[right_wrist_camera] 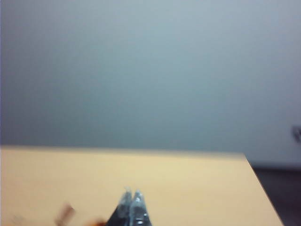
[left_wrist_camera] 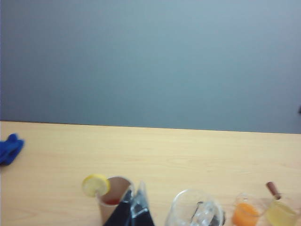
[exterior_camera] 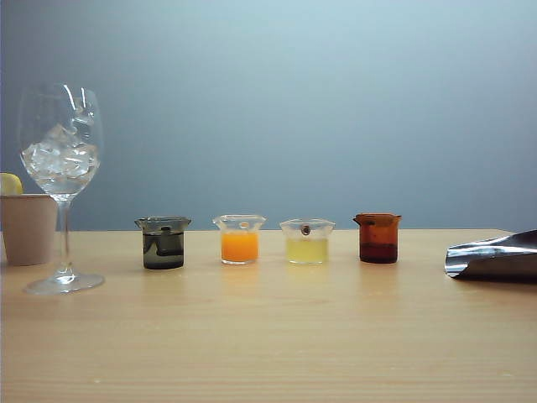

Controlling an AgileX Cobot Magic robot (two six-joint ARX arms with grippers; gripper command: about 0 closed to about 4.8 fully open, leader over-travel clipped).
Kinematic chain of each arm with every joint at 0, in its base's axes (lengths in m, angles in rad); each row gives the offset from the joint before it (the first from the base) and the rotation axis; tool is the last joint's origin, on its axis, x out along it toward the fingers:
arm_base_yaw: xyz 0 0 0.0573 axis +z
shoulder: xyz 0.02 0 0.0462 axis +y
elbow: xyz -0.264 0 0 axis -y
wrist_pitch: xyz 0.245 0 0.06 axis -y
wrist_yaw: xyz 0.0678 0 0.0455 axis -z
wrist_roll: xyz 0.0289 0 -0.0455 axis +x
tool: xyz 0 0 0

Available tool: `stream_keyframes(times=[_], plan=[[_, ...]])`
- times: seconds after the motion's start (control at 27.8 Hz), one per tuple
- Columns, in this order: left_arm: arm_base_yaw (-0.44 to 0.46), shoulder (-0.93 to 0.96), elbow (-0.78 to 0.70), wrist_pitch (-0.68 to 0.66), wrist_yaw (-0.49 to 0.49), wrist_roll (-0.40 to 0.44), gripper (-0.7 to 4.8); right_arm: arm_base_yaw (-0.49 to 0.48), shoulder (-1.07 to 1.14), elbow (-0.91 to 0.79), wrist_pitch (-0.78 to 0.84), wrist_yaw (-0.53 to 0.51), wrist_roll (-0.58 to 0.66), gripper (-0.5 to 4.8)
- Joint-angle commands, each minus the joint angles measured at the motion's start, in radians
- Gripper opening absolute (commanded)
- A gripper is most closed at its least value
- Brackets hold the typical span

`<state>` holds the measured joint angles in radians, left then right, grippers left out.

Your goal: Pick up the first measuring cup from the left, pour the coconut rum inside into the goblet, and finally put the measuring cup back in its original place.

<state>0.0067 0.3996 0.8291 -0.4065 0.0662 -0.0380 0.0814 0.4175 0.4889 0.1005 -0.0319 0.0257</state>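
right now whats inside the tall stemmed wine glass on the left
The tall clear stemmed wine glass holds a pile of ice cubes in its bowl. No coloured liquid shows; whether clear liquid sits among the ice cannot be told.

left gripper [left_wrist_camera: 134,207] closed, above goblet [left_wrist_camera: 195,209]

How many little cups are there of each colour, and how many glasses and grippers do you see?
Smoky grey measuring cup: 1
Orange cup: 1
Pale yellow cup: 1
Amber-brown cup: 1
Goblet with ice: 1
Beige paper cup: 1
Grippers, left gripper and right gripper, both shut above the table: 2
Total: 8
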Motion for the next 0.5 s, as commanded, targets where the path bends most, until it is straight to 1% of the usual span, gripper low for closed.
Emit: stream_keyframes(times=[0.04, 0.18, 0.32, 0.43, 0.5], plan=[[-0.005, 0.054, 0.050, -0.054, 0.056, 0.000, -0.05, 0.033, 0.078, 0.031, 0.062, -0.010, 0.000, -0.02], [-0.005, 0.086, 0.068, -0.049, 0.063, 0.000, -0.05, 0.103, 0.187, 0.069, 0.155, -0.008, 0.000, -0.02], [-0.005, 0.089, 0.067, -0.048, 0.080, 0.000, -0.05, 0.161, 0.253, 0.098, 0.161, -0.009, 0.000, -0.02], [-0.005, 0.089, 0.068, -0.049, 0.080, 0.000, -0.05, 0.242, 0.312, 0.120, 0.173, 0.004, 0.000, -0.02], [-0.005, 0.089, 0.068, -0.049, 0.094, 0.000, -0.05, 0.345, 0.384, 0.125, 0.229, 0.034, 0.000, -0.02]])
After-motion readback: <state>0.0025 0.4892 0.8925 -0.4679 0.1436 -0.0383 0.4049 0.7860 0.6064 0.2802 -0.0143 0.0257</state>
